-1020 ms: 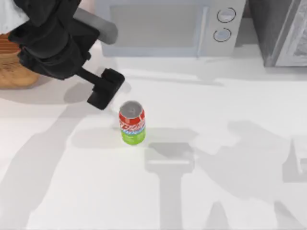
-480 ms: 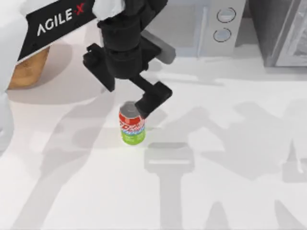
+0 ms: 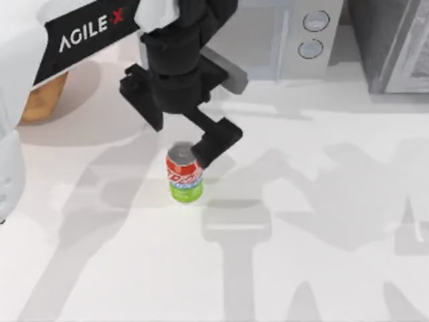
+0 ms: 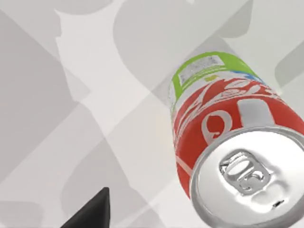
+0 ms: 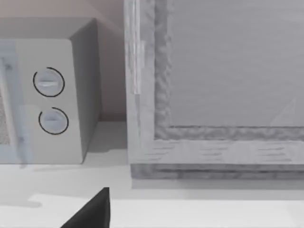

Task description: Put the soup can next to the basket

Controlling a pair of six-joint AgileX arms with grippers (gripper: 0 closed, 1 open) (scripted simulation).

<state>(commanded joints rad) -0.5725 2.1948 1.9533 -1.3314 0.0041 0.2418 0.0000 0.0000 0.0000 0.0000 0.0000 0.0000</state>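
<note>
Left claw over upright glossy cylindrical soup can, spread unclear; woven basket far left.

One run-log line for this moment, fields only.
phase: approach | left claw: above soup can, not gripping | soup can: upright, mid-table | basket: far left, apart from can

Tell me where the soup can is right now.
In the top view, the small upright red-and-green soup can stands left of the table's centre, just below the left tool, well right of the woven wicker basket.
</note>
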